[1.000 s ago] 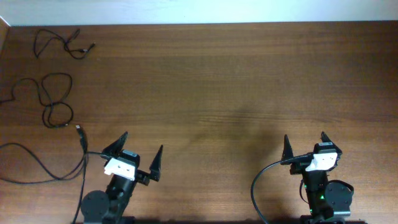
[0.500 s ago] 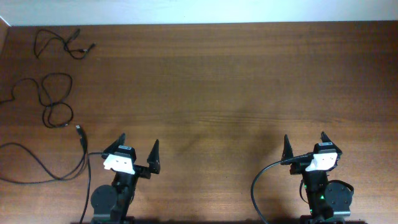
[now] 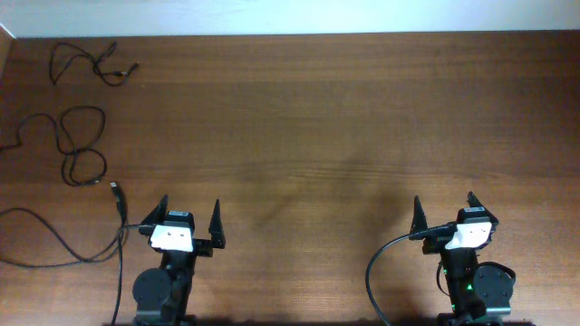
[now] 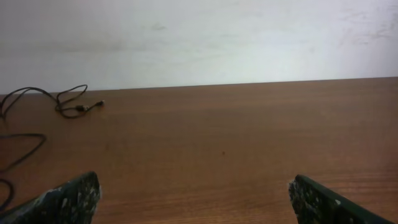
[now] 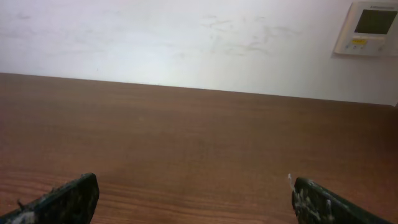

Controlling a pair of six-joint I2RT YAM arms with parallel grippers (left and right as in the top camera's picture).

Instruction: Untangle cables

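Three thin black cables lie apart on the left of the wooden table [image 3: 326, 127]. A small one [image 3: 91, 62] is at the far corner, a looped one [image 3: 80, 145] sits below it, and a long one [image 3: 54, 256] ends in a plug [image 3: 115, 190] just left of my left gripper [image 3: 190, 206]. The left wrist view shows the far cable [image 4: 71, 102] and part of a loop [image 4: 18, 149] at the frame's left edge. My left gripper [image 4: 193, 190] is open and holds nothing. My right gripper [image 3: 444, 201] [image 5: 194, 190] stands open over bare wood, far from the cables.
A white wall [image 4: 199, 37] runs along the table's far edge. On it, at the right, hangs a control panel [image 5: 373, 28]. Thicker black arm cables [image 3: 376, 263] run beside both arm bases.
The left gripper has swung from pointing diagonally right to pointing straight ahead, and has moved a little left and down. The right arm and the cables have not moved.
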